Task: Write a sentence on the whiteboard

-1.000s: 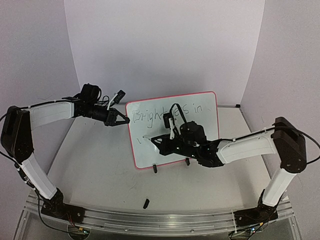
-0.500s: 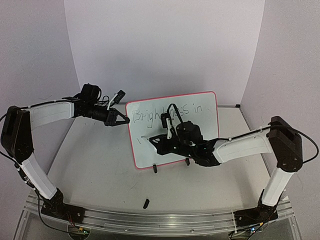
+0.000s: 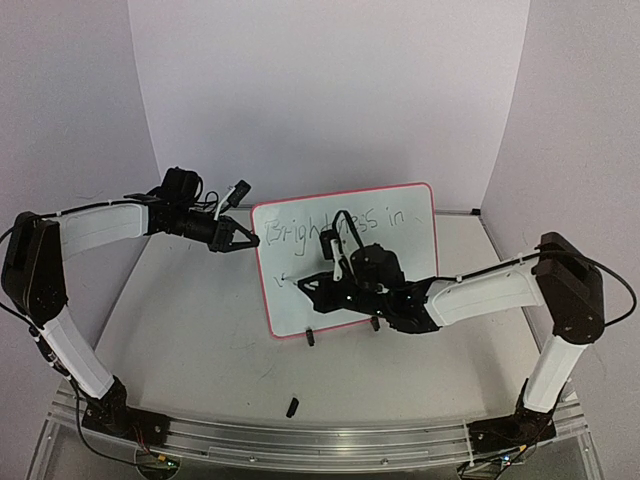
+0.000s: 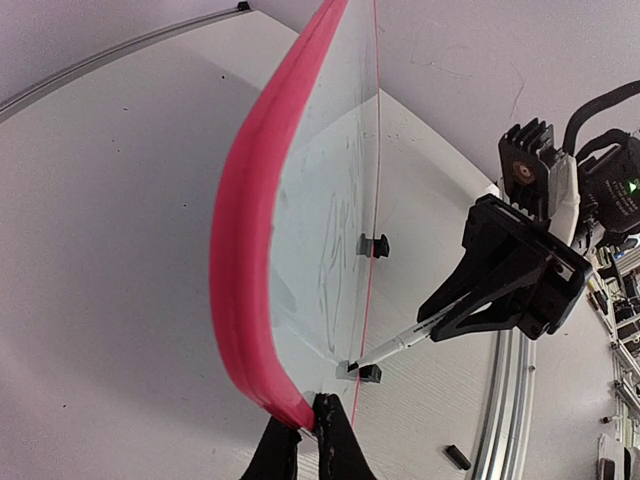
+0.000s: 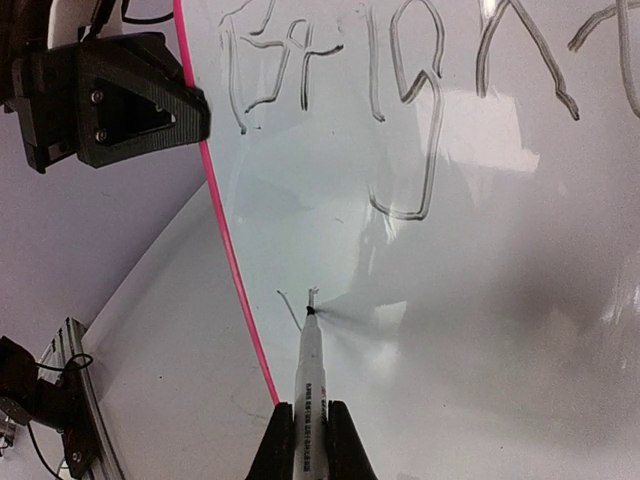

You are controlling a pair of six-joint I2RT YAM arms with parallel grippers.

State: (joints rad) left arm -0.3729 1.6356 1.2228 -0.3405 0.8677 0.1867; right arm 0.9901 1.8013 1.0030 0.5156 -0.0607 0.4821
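The whiteboard [image 3: 412, 255] stands upright on the counter [image 3: 200, 340], with the sentence [image 3: 345, 228] along its top. The left hand [image 4: 308, 440] is clenched on its left frame. The right hand [image 5: 310, 440] grasps a marker pen [image 5: 308, 370], whose tip touches the board's lower left.

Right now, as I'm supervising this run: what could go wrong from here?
The left tool pinches the whiteboard only by its thin red rim; hard pressure from the marker might push the board back or slip it loose. The wrist behind the right tool covers part of the first line in the top view; if it touches, the sentence may smear.
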